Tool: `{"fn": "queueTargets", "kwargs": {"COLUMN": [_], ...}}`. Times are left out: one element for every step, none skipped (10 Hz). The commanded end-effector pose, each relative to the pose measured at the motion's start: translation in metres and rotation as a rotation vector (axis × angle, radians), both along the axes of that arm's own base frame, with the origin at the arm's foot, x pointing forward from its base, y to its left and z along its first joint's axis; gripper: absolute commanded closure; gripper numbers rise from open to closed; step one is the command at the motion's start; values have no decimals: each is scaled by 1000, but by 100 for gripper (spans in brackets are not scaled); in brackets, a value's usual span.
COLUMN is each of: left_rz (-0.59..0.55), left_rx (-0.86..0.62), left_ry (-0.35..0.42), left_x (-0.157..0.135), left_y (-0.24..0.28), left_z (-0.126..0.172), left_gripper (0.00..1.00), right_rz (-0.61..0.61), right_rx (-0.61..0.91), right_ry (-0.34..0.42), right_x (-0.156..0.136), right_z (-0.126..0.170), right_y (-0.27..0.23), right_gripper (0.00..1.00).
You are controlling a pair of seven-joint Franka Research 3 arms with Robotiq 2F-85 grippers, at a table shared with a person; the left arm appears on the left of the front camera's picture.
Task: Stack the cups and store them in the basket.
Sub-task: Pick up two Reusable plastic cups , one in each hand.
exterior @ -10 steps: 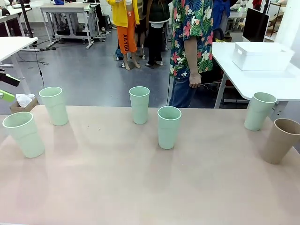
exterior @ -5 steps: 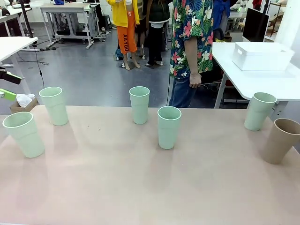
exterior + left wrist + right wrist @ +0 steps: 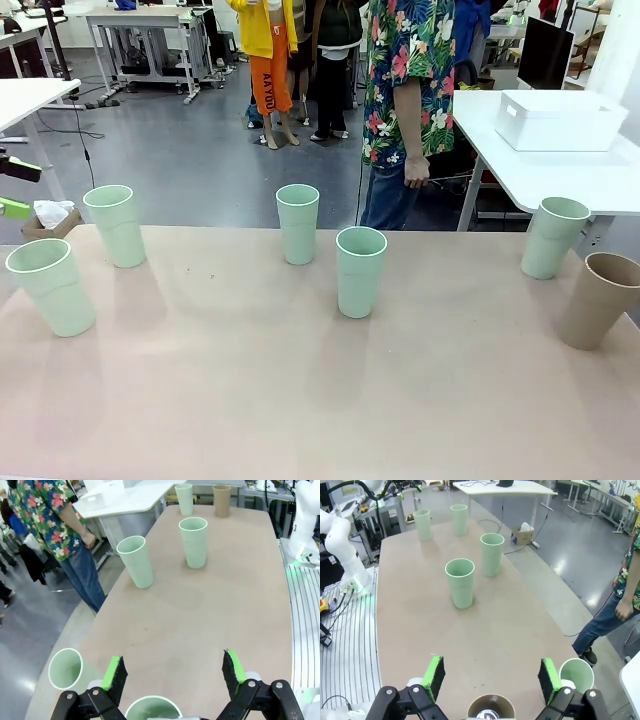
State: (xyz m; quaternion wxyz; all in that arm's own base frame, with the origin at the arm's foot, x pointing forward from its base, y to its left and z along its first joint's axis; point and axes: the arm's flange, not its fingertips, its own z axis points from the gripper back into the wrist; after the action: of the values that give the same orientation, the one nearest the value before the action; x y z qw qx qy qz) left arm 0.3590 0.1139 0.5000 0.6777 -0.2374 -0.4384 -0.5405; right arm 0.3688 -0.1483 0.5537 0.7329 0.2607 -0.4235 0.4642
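1. Table point(image 3: 300, 400): pinkish top, with both ends cut off by the frame.
2. Basket point(image 3: 560, 120): white, on a separate white table point(image 3: 540, 170) at far right; its inside is hidden.
3. Five mint cups point(image 3: 361, 271): upright, well apart on the near table. The tan cup point(image 3: 598, 300) stands at the frame's right edge.
4. Left gripper point(image 3: 173, 667): open and empty, above a mint cup point(image 3: 153, 709) cropped below.
5. Right gripper point(image 3: 491, 670): open and empty, above the tan cup point(image 3: 491, 707), likewise cropped.

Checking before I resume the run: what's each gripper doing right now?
Left gripper: open, holding nothing.
Right gripper: open, holding nothing.
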Motion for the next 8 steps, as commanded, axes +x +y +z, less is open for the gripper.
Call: {"fn": "queueTargets", "kwargs": {"left_rz": [-15, -4, -2, -2, -2, -2, -2, -2], "left_rx": [-18, -14, -3, -3, -3, -3, -3, -3], "left_ry": [-36, -34, -6, -6, -6, -6, -6, -6], "left_x": [0, 3, -1, -1, -1, -1, -1, -1], "left_y": [1, 3, 3, 3, 3, 3, 3, 3], "left_z": [-7, -6, -3, -3, -3, -3, -3, -3], "left_gripper": [0, 0, 0, 0, 0, 0, 0, 0], "right_rz": [17, 31, 1, 1, 1, 1, 1, 1], "right_rx": [27, 25, 9, 9, 9, 9, 9, 9], "right_ry": [-34, -16, 0, 0, 0, 0, 0, 0], "right_x": [3, 4, 1, 1, 1, 1, 1, 1], "right_z": [-2, -2, -1, -1, -1, -1, -1, -1], "right_y": [1, 2, 1, 1, 1, 1, 1, 1], "right_gripper": [0, 0, 0, 0, 0, 0, 0, 0]}}
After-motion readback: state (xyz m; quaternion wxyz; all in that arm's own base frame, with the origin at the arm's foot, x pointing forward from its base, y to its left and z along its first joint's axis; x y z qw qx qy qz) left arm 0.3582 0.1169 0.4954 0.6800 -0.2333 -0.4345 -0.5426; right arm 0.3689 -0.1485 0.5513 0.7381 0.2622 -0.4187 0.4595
